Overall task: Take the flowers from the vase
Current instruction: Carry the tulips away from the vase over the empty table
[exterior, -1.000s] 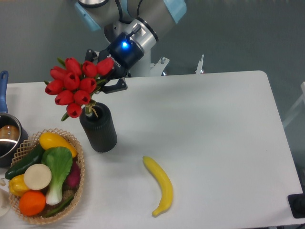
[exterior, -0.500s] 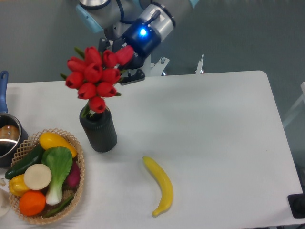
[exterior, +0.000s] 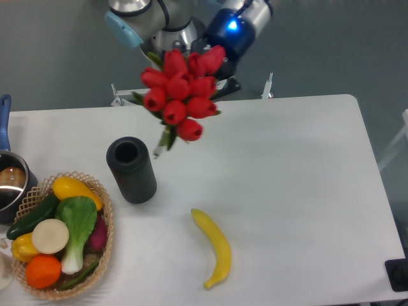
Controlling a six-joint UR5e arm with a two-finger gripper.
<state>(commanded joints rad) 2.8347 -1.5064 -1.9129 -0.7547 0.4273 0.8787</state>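
The flowers (exterior: 180,95), a tight bunch of red tulip buds with green leaves and stems, hang in the air above the table, clear of the vase, up and to its right. The stems' lower ends (exterior: 164,140) dangle free. My gripper (exterior: 213,75) sits behind the bunch and is shut on the flowers; its fingers are mostly hidden by the buds. The vase (exterior: 131,169), a dark ribbed cylinder, stands upright on the white table (exterior: 287,166) with its round mouth showing empty.
A wicker basket (exterior: 102,242) of vegetables and fruit sits at the front left. A yellow banana (exterior: 214,247) lies front of centre. A metal pot (exterior: 9,185) with a blue handle is at the left edge. A black object (exterior: 398,274) sits at the right front corner.
My gripper has risen and moved right with the flowers. The stems have come fully out of the vase, which stays in place.
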